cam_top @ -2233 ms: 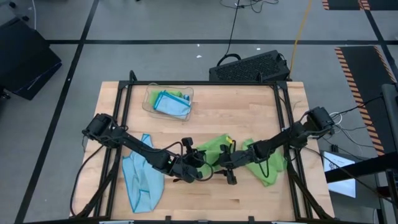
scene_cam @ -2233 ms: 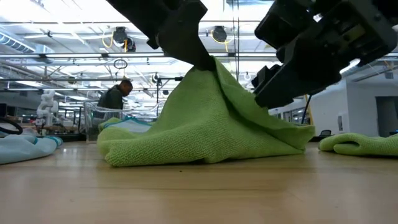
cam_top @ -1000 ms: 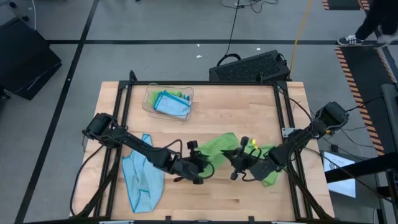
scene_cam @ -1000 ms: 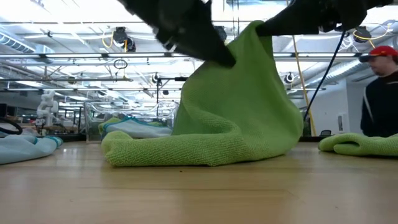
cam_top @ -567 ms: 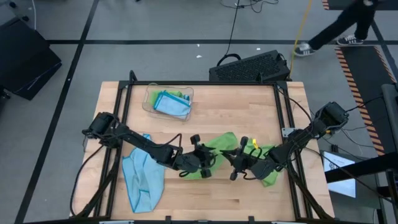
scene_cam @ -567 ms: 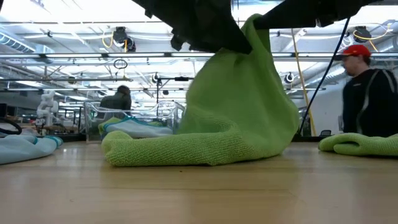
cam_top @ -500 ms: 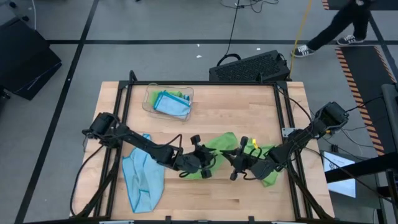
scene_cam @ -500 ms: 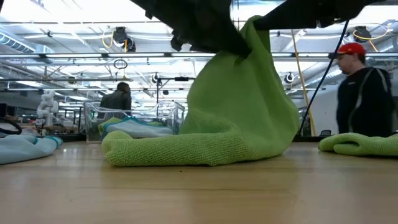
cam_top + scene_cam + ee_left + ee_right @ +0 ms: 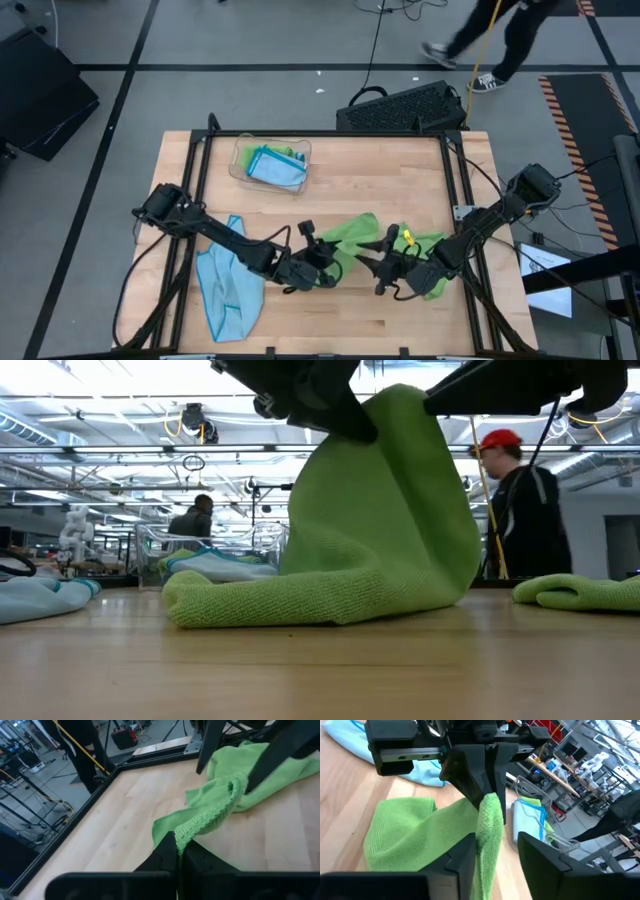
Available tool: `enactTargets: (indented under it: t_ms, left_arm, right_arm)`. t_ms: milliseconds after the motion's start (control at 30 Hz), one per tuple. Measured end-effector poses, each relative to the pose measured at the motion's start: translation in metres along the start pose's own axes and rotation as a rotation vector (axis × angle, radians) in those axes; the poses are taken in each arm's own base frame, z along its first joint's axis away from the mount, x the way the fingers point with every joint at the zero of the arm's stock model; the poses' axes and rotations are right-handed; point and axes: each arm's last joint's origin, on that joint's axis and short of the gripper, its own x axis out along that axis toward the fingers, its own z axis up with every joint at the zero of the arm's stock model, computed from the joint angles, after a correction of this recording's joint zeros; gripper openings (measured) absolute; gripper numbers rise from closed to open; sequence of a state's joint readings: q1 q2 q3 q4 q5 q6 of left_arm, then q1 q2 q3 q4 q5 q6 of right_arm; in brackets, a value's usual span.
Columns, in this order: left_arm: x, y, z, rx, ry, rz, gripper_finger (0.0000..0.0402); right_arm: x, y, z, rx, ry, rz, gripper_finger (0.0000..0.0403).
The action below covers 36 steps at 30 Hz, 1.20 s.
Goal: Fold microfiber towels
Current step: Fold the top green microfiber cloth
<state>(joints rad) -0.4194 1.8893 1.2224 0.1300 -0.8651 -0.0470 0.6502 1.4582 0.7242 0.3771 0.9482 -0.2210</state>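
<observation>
At table centre-near, the left gripper (image 9: 177,851) pinches the raised lime green towel (image 9: 352,238) edge while the right gripper (image 9: 495,852) stands parted; it should regrip before any fold.

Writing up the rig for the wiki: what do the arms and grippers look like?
Both arms are dark, slim and multi-jointed, with loose black cables along them. The left gripper and right gripper each end in two flat, black, wedge-shaped fingers on a boxy body; a yellow tag sits near the right wrist.
</observation>
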Motion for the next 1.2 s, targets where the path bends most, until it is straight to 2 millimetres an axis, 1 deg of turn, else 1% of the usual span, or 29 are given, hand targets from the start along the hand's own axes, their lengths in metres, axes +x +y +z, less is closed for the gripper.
enactTargets:
  t_ms: [100,200,300,400,467,533,700,800,933,1067,1200]
  left_arm:
    - [0.0,0.0,0.0,0.006,0.0,0.001,0.0005]
    - [0.0,0.0,0.0,0.014,0.0,0.001,0.0005]
    - [0.0,0.0,0.0,0.016,0.0,0.001,0.0003]
    - [0.0,0.0,0.0,0.016,0.0,0.001,0.0005]
    - [0.0,0.0,0.0,0.019,0.0,0.0,0.0003]
    - [0.0,0.0,0.0,0.024,-0.001,0.0,0.0004]
    - [0.0,0.0,0.0,0.025,-0.001,0.0,0.0003]
    - [0.0,0.0,0.0,0.032,-0.001,0.0,0.0005]
    - [0.0,0.0,0.0,0.041,0.0,-0.009,0.0003]
    - [0.0,-0.001,0.0,0.041,0.0,-0.019,0.0006]
    - [0.0,-0.001,-0.001,0.046,0.008,-0.037,0.0003]
  right_arm:
    - [0.0,0.0,0.0,0.042,-0.003,0.014,0.0159]
    - [0.001,0.001,0.0,0.112,-0.01,0.085,0.0166]
    - [0.005,-0.001,0.0,0.221,-0.007,0.119,0.0166]
    - [0.009,-0.008,0.0,0.364,0.01,0.098,0.0166]
    - [0.011,-0.012,0.0,0.427,0.015,0.087,0.0166]
    - [0.014,-0.014,-0.001,0.462,0.019,0.11,0.0166]
    - [0.025,-0.017,-0.005,0.511,0.052,0.248,0.0166]
    - [0.031,-0.019,-0.007,0.515,0.054,0.254,0.0165]
    - [0.032,-0.021,-0.007,0.505,0.047,0.249,0.0142]
    - [0.031,-0.022,-0.007,0.48,0.044,0.169,0.01]
    - [0.026,-0.019,-0.005,0.408,0.029,0.108,0.0056]
